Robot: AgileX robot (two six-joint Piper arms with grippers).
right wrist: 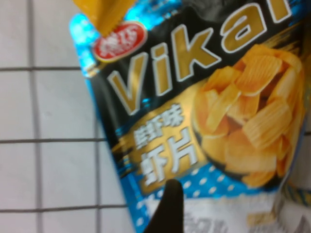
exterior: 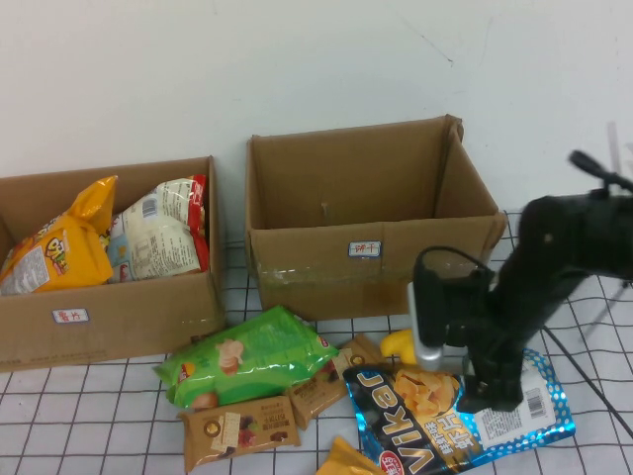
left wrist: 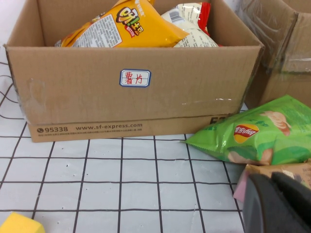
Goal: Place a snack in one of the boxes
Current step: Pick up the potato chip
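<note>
right gripper low over the vikar chip bag

cardboard comes first on the left: the left box (exterior: 109, 317) holds a yellow snack bag (exterior: 59, 247) and a white snack bag (exterior: 158, 230), both leaning inside it. the left gripper (left wrist: 277, 204) shows only in its own wrist view, as a dark edge well above the gridded tablecloth (exterior: 89, 416), near the green chip bag (exterior: 247, 354) — whether its fingers are apart or closed cannot be told.

right of the green bag lie brown snack packs (exterior: 240, 428), partly tucked under it. behind them stands the middle box (exterior: 371, 223), open at the top, nothing visible inside.

further right, the vikar chip bag (exterior: 455, 411) lies flat on the cloth, face up, its long axis running from the near left to the far right, with the barcode end toward the right. a small yellow item (exterior: 398, 344) sits just beyond its far left corner.

the right arm bends down from the right side, wrist pointed steeply at the table — the right gripper (exterior: 490, 391) hovers over the bag's right half. one dark fingertip (right wrist: 167, 206) shows above the bag; its spread cannot be told.
</note>
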